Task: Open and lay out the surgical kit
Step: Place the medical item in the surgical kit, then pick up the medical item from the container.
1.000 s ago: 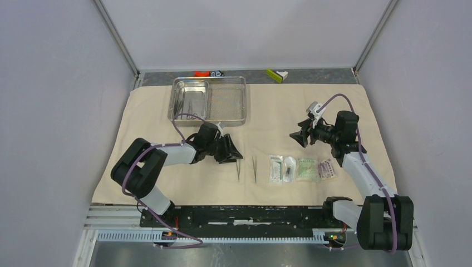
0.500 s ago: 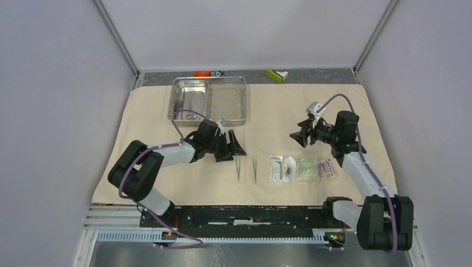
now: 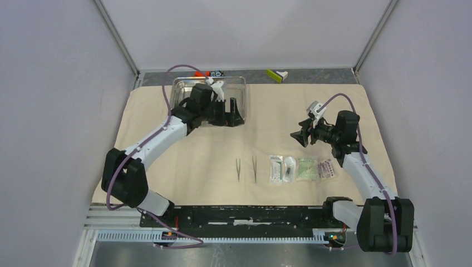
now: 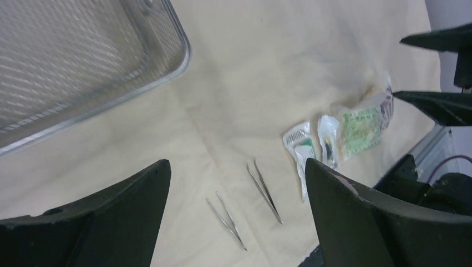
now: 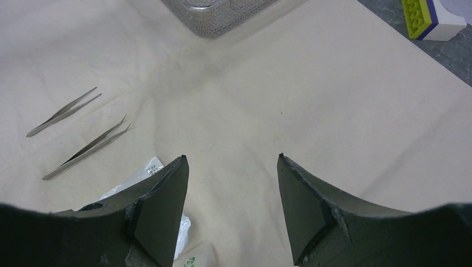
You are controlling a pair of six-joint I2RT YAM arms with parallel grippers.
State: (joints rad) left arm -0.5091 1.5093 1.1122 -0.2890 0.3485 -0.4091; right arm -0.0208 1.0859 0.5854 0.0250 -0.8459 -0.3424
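The beige cloth wrap (image 3: 278, 111) lies spread flat over the table. At its far side stands the steel tray (image 3: 236, 79), and my left gripper (image 3: 236, 113) hangs open and empty over the tray's near right corner. The arm covers part of the smaller inner tray (image 3: 182, 100). Two thin tweezers (image 3: 238, 168) (image 3: 254, 168) lie side by side near the front, also seen in the left wrist view (image 4: 227, 213) (image 4: 264, 191). Right of them is a row of sealed packets (image 3: 300, 168). My right gripper (image 3: 295, 136) is open and empty above the cloth, behind the packets.
A yellow-green and white block (image 3: 276, 74) and small orange and black pieces (image 3: 207, 73) lie on the grey strip behind the cloth. The black base rail (image 3: 239, 214) runs along the front edge. Grey walls close in both sides.
My left arm has swung from beside the tweezers out to the tray, and its jaws have spread wider. The right arm has not moved.
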